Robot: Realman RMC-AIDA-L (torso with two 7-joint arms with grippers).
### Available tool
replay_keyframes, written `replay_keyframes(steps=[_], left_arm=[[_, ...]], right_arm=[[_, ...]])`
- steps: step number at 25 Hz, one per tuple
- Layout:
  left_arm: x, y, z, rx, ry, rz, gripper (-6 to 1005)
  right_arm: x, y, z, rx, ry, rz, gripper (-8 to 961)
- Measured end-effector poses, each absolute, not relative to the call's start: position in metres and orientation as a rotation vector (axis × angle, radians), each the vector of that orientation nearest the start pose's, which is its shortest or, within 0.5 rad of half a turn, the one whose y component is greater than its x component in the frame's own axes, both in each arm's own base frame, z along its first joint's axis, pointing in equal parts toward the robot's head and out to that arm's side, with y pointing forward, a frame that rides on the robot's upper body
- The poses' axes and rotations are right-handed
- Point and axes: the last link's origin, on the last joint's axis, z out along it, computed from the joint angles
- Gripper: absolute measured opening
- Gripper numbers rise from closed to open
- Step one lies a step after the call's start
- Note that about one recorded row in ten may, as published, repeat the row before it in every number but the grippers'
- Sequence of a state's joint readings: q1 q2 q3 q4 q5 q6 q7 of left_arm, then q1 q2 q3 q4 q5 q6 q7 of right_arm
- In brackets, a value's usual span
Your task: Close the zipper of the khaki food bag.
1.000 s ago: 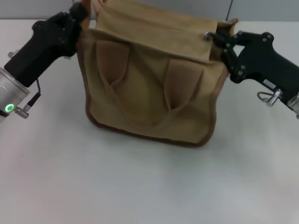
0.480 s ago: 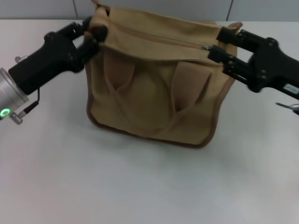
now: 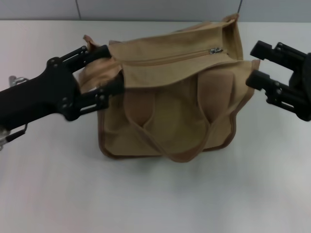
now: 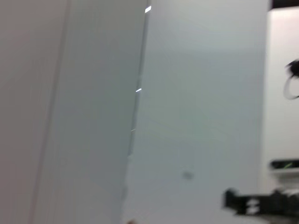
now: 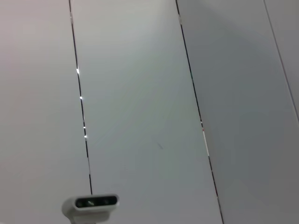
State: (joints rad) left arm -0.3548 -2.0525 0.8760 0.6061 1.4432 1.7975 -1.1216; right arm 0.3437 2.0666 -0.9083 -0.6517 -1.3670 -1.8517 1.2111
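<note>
- The bag [image 3: 170, 114] stands on the table [image 3: 155, 199] between my two arms. Its front face and looped handles are nearest me, and its top panel tips toward the camera.
- My left gripper [image 3: 108, 68] sits at the bag's left end with its fingers spread. The upper finger lies along the top edge and the lower one against the front face. I judge it released rather than clamped on fabric. Risk: with no firm hold at this end, the bag can slide or twist when the pull is dragged.
- My right gripper [image 3: 253, 63] hangs just off the bag's right end, fingers apart and holding nothing. Risk: closing from here may catch the upright side flap instead of the tab.
- The zipper [image 3: 180, 57] runs along the top panel, farther back. The silver pull [image 3: 215, 50] is near its right end. I cannot tell how much of the line is already joined.
- Risk: the pull is small and shiny, so a slight miss pinches tape or canvas, and loose fabric under the slider could jam it.
- Both wrist views show only a wall, so neither helps me align on the tab.
</note>
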Motion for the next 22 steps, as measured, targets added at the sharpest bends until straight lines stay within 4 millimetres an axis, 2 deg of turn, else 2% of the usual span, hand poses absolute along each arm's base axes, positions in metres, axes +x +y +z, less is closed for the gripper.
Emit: replay_keyframes(steps=[1,5,9,10,11,15,18,22], left_arm=[[-0.249,0.275,0.035,-2.531,-0.275,-1.323,711],[-0.251,0.266,0.041,-2.567,-0.279,-1.357,769],[-0.256,0.260,0.038,-2.619,-0.324,-1.321,784],[-0.259,0.259,0.036,-2.645,-0.336,-1.290,784],[-0.268,0.255,0.026,-2.729,-0.372,-1.178,784],[-0.276,0.249,0.008,-2.800,-0.401,-1.056,784],[-0.277,0.244,-0.003,-2.795,-0.368,-1.036,784],[-0.276,0.242,-0.006,-2.799,-0.331,-1.040,784]], right_arm=[[0.237,0.276,0.037,-2.504,0.307,1.410,597],[0.242,0.269,0.037,-2.500,0.316,1.411,613],[0.245,0.265,0.036,-2.516,0.325,1.400,664],[0.246,0.264,0.035,-2.527,0.328,1.390,680],[0.247,0.263,0.033,-2.540,0.328,1.378,696],[0.251,0.256,0.028,-2.565,0.341,1.361,697],[0.254,0.251,0.027,-2.554,0.358,1.362,698],[0.260,0.244,0.019,-2.604,0.344,1.303,698]])
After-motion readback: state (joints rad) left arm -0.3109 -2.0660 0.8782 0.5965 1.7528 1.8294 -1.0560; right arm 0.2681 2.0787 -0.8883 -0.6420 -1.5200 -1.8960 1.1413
